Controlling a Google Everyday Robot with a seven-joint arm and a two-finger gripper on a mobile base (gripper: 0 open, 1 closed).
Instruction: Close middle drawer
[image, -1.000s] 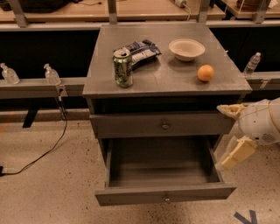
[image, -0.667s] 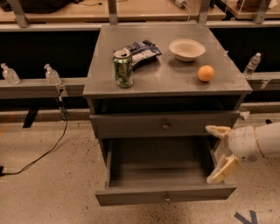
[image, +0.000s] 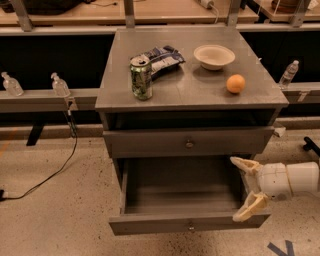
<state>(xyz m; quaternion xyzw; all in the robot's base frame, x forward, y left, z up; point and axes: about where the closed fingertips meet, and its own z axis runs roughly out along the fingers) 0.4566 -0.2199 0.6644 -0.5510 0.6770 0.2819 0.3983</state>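
The middle drawer (image: 182, 190) is pulled far out of the grey cabinet, its deep plain tray empty. Its low front panel (image: 150, 225) has a small round knob (image: 190, 227) at the centre. My gripper (image: 247, 186) comes in from the right, white with cream fingers, open. It sits at the drawer's right side, with the lower finger (image: 250, 206) at the front panel's right end and the upper finger (image: 245, 165) over the right wall.
The drawer above (image: 189, 144) stands slightly out. On the cabinet top (image: 200, 87) are a green can (image: 141, 77), a snack bag (image: 162, 58), a white bowl (image: 214, 56) and an orange (image: 236, 83). A black cable (image: 60, 165) lies on the floor at left.
My gripper has moved left and down, from beside the cabinet to the right front corner of the open drawer. The drawer has not moved.
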